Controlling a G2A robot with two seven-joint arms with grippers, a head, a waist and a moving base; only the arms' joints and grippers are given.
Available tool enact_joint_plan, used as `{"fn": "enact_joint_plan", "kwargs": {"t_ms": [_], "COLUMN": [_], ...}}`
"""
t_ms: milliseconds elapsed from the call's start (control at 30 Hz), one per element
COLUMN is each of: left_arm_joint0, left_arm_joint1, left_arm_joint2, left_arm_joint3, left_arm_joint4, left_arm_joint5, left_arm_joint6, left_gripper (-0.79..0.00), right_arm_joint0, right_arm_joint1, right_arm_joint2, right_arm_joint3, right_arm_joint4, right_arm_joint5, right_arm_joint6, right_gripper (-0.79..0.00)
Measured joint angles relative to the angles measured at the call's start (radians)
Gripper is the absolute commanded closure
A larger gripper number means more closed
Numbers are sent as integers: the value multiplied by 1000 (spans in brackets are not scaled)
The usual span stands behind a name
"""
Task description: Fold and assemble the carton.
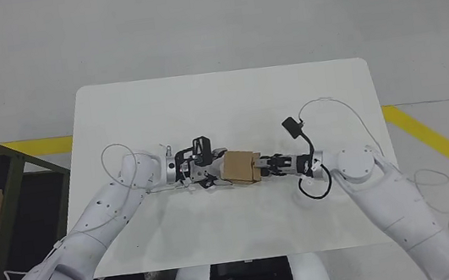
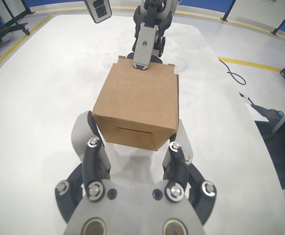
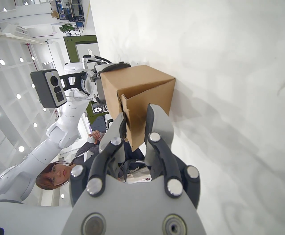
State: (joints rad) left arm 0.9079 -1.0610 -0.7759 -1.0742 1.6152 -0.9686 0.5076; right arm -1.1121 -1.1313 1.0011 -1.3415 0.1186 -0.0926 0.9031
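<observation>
Carton (image 2: 138,95): sides clamped inside left end effector (image 2: 134,121), likely steadying; far end pinched by right end effector (image 3: 137,113), likely for folding.

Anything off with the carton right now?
No damage or spill. The carton is just unfinished: the end flap pinched by the right gripper stands ajar, and the end held by the left gripper is closed.

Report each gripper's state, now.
Left gripper: closed on the carton, a finger at each side.
Right gripper: closed on the carton's edge, opposite end.
</observation>
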Motion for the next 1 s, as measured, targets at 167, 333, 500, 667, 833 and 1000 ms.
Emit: {"fn": "enact_joint_plan", "kwargs": {"t_ms": [167, 333, 500, 667, 833, 1000], "left_arm_joint0": [1, 2, 2, 0, -3, -4], "left_arm_joint1": [1, 2, 2, 1, 0, -1], "left_arm_joint2": [-1, -2, -1, 0, 1, 2], "left_arm_joint3": [1, 0, -1, 3, 8, 10], "left_arm_joint4": [2, 6, 8, 8, 6, 6], "left_arm_joint5": [1, 2, 0, -2, -4, -2], "left_arm_joint6": [5, 9, 13, 14, 14, 14], "left_gripper": [-591, -591, -591, -591, -585, -588], "right_arm_joint0": [3, 10, 21, 13, -8, -26], "right_arm_joint1": [-2, -5, -9, -7, -1, 6], "right_arm_joint2": [-4, -16, -30, -18, 6, 25], "right_arm_joint3": [-14, -30, -32, -30, -38, -54], "right_arm_joint4": [-9, -27, -35, -24, -15, -17], "right_arm_joint5": [13, 31, 43, 26, 11, 11], "right_arm_joint6": [-9, -15, -20, -18, -12, -8], "right_gripper": [-142, -157, -188, -188, -182, -175]}}
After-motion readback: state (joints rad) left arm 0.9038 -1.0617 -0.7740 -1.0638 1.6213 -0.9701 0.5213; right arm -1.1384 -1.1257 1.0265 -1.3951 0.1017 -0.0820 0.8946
